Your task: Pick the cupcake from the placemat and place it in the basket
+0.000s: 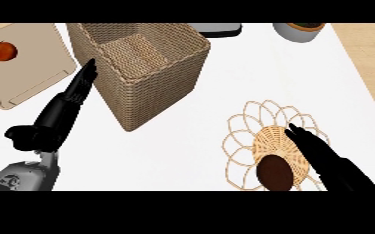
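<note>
A dark brown cupcake [275, 172] sits on the woven round placemat [253, 124] at the lower right. My right hand [326, 161] lies just to the cupcake's right, over the placemat, its fingers straight and pointing up-left; it holds nothing. The tall woven basket [139, 69] stands at the upper middle, with nothing visible inside. My left hand [62, 111] is at the basket's left side, fingers straight and pointing up toward its rim, thumb out to the left.
A beige cutting board [33, 64] with a red fruit [6, 51] lies at the far left. A grey pot [299, 29] stands at the back right, a dark flat object [219, 28] behind the basket. The counter's right edge runs near the placemat.
</note>
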Tool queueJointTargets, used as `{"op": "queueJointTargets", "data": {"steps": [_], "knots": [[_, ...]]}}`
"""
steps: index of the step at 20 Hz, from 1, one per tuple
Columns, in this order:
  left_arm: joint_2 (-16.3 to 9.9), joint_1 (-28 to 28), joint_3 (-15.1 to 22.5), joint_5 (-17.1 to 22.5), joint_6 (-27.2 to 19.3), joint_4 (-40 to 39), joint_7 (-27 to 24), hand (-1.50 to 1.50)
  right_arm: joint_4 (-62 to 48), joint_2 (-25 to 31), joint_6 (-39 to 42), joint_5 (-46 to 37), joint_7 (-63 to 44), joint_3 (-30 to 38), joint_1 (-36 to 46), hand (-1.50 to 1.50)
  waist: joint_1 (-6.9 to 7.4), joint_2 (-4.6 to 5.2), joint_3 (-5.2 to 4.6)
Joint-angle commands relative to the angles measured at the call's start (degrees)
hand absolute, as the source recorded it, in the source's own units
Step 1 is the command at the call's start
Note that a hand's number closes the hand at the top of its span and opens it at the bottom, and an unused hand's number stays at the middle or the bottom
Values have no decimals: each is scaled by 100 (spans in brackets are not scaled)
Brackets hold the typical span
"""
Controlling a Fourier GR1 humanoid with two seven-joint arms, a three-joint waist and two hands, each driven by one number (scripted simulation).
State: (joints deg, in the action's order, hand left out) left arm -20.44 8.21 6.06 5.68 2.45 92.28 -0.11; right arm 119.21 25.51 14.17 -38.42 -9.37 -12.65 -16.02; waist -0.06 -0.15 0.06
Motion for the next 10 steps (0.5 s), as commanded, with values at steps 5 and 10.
{"op": "queueJointTargets", "data": {"steps": [5,10], "knots": [[153,-74,-305,-134,395,-221,-125,0,186,-133,222,79,586,270,-366,-150,-18,9,-6],[493,19,-231,-425,311,-208,-101,0,187,-463,287,-604,173,-99,-289,-150,-17,11,-7]]}}
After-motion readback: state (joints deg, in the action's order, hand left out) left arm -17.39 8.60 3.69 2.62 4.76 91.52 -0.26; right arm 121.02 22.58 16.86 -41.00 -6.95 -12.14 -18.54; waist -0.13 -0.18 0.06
